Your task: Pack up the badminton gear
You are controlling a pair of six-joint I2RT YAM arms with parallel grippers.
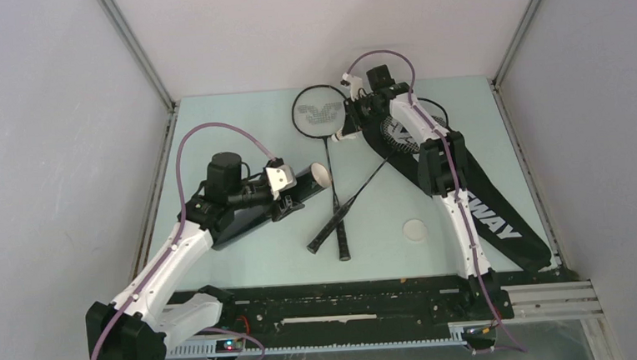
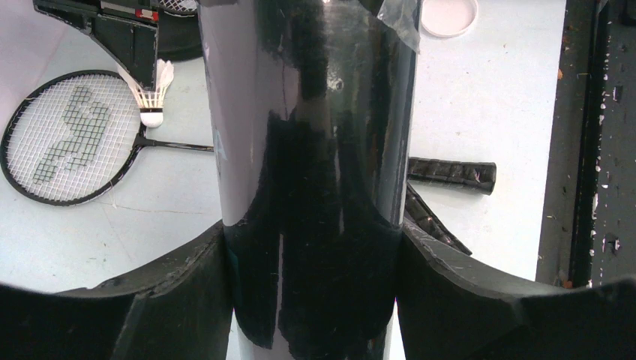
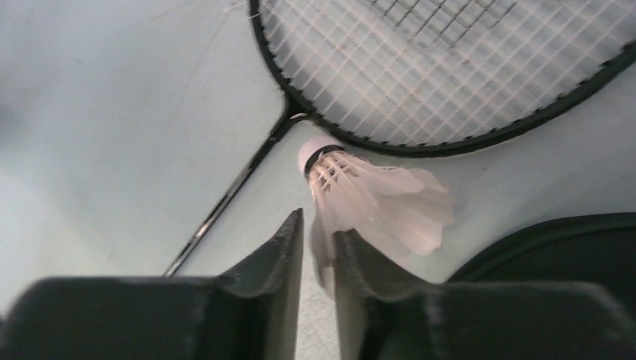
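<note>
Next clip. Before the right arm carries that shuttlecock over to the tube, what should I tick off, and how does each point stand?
1. Right gripper shut on the shuttlecock: ok, though it pinches only the feather skirt.
2. Left gripper clamped around the tube: ok, a finger on each side.
3. Tube mouth uncapped: ok; the white lid lies on the table, apart from the tube.
4. Shuttlecock lifted off the table: cannot tell.
5. Shuttlecock clear of the racket head: cannot tell; its cork sits right beside the frame.
</note>
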